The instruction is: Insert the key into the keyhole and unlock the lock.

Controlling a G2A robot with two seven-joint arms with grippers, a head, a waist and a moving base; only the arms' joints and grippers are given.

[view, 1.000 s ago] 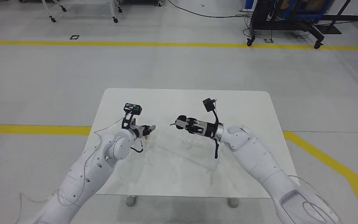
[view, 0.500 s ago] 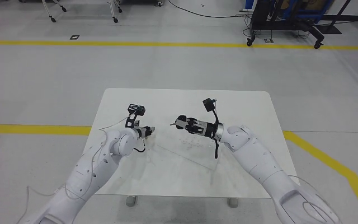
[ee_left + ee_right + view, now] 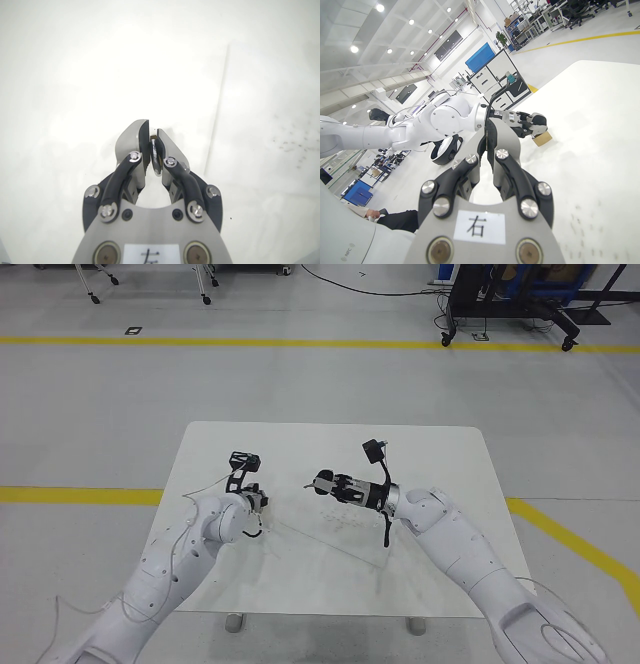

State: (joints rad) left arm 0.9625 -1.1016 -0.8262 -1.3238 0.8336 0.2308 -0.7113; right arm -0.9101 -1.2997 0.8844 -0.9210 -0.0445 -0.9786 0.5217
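White table, yellow floor lines front & back, black wheeled cart far bkgd.

Left arm and right arm: glossy white rounded shells. A silver ring closes the left arm's wrist end. A thin pale cable runs loose along the left arm. A black bracket stands off its wrist.

Left tool:
- grey metal base plate
- two grey fingers with black ribbed pads
- black curved links
- bright round screws at the joints
- white label with one black character, and a brass-coloured insert on either side of it

Right tool: same build, but the character on its label is different.
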